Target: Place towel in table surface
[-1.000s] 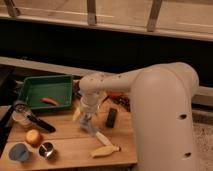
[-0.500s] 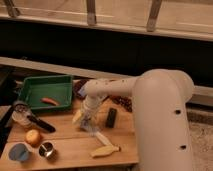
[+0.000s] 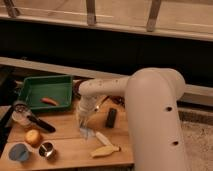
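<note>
Towel (image 3: 87,133) placement was the job, and the scene ran down to that small pale cloth from much bigger things. The white arm (image 3: 150,115) filled the right of the camera view, bent over and reaching left across the wooden table (image 3: 65,136). A green tray (image 3: 57,89) sat at the table's back left with an orange item (image 3: 49,101) lying in it. A black block (image 3: 111,117) lay just right of the wrist, and a yellowish piece (image 3: 105,150) lay near the front edge. An orange fruit (image 3: 33,136), a blue cup (image 3: 17,152) and a metal cup (image 3: 47,149) stood at the front left.

The gripper (image 3: 84,122) pointed down over the middle of the table. Directly beneath it sat the towel, a crumpled bluish-white bit touching or almost touching the wood. Whether the gripper held the cloth or not could not be told.

To finish well, the cloth likely needed to be held firmly and lifted clear of the wood. A straight vertical lift would probably have suited best, since a sideways pull risked dragging the towel along or nudging its neighbours.
</note>
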`<state>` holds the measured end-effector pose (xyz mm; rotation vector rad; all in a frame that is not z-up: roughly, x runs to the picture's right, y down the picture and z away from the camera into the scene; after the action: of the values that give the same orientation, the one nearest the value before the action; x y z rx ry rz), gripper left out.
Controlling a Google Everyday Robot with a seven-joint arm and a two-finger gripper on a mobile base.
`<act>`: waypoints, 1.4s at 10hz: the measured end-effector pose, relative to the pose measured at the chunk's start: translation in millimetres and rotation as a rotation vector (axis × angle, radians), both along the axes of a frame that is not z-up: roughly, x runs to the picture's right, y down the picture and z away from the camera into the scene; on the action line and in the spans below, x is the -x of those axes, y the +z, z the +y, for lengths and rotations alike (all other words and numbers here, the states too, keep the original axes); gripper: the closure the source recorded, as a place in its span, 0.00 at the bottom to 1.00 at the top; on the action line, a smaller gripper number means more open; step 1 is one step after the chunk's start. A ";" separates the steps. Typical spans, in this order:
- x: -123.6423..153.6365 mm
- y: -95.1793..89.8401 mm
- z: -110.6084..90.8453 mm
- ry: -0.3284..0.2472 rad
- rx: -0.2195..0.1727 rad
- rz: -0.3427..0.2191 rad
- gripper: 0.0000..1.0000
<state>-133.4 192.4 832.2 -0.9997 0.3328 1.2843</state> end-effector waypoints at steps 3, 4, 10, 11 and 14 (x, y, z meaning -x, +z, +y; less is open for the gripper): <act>6.8 -0.6 -2.8 -0.030 -0.009 -0.001 1.00; 11.3 -5.6 -11.2 -0.031 -0.025 -0.011 1.00; 37.8 -76.7 -85.9 -0.039 -0.221 -0.135 1.00; 40.4 -87.5 -94.7 -0.037 -0.254 -0.156 1.00; 39.3 -94.1 -98.7 -0.033 -0.276 -0.169 1.00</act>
<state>-172.7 93.8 738.1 -0.8559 0.0398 1.1701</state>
